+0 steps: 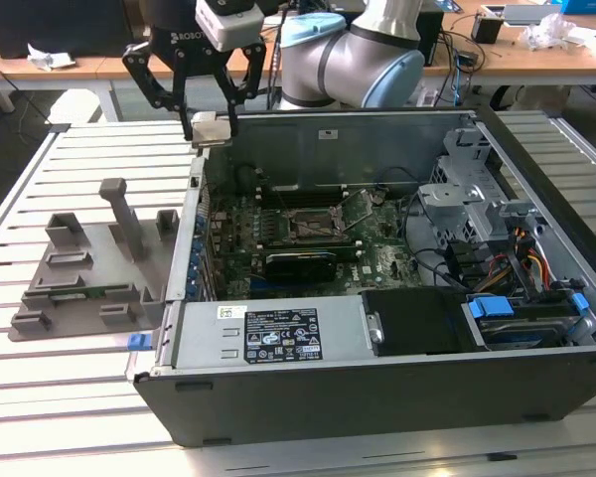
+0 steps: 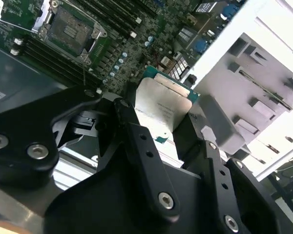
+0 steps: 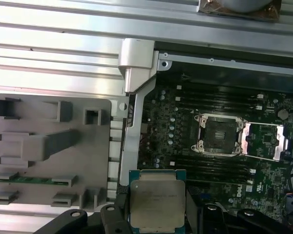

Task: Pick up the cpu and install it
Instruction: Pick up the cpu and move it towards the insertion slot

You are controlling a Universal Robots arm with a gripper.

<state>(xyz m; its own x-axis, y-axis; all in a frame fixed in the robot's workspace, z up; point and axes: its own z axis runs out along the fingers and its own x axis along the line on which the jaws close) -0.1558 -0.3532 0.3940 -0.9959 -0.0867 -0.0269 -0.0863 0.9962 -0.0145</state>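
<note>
The tool (image 1: pixel 211 133) clamps the cpu (image 3: pixel 156 204) over the case (image 1: pixel 358 393); its lettering is illegible.

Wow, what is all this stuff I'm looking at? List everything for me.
cpu: one, dull silver, held over the case's corner.
computer case: one, dark grey, open, lying on the table.
motherboard: one, green, inside the case.
socket: one, black with metal frame, open, on the motherboard.
tray: one, grey, on the table, at the exterior view's left of the case.
table: one, white slats, under case and tray.
arm: one, silver and light blue, behind the case.
gripper: one, black, shut on the cpu.
</note>
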